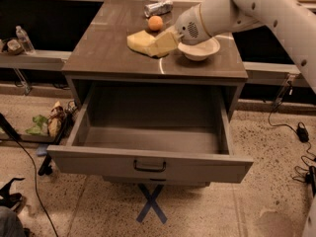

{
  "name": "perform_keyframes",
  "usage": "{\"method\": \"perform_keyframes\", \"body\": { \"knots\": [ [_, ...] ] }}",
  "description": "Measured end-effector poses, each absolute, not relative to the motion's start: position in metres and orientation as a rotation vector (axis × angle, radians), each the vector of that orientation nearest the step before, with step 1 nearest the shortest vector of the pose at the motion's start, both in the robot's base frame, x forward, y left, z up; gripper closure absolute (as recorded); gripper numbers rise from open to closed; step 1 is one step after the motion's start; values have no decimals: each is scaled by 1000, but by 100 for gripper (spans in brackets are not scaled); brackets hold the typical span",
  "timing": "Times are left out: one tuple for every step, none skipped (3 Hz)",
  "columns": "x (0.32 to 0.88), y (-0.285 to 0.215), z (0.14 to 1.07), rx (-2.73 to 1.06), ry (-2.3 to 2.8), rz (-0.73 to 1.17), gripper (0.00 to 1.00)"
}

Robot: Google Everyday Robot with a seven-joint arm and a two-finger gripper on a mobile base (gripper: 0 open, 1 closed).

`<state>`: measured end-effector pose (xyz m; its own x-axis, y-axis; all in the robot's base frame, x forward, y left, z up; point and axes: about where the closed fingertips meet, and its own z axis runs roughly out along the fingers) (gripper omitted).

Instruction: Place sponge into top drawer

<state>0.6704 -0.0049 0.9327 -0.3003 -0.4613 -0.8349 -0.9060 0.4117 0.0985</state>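
Observation:
The sponge (pixel 138 41), a pale yellow foam block, is at the tip of my gripper (pixel 157 44), just above the cabinet top at its middle. The gripper is shut on the sponge, with its cream wedge finger (pixel 167 41) against the sponge's right side. My white arm reaches in from the upper right. The top drawer (pixel 148 164) is pulled wide open below the cabinet top. Its grey front panel carries a small dark bar handle (pixel 149 167), and its inside shows nothing in it.
A white bowl (pixel 203 52) sits on the cabinet top right of the gripper. An orange ball (pixel 155 22) and a lying can (pixel 159 7) are behind it. A blue tape cross (pixel 151 204) marks the floor. Cables lie at right, clutter at left.

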Motion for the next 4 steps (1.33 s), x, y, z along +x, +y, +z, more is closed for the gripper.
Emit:
{"method": "perform_keyframes", "body": {
  "knots": [
    [668,-5,930,-1163,1931,754,100],
    [646,-3,910,-1153,2034,756,100],
    [614,-4,882,-1154,2165,772,100],
    [582,0,848,-1186,2246,817,100]
  ]
}}
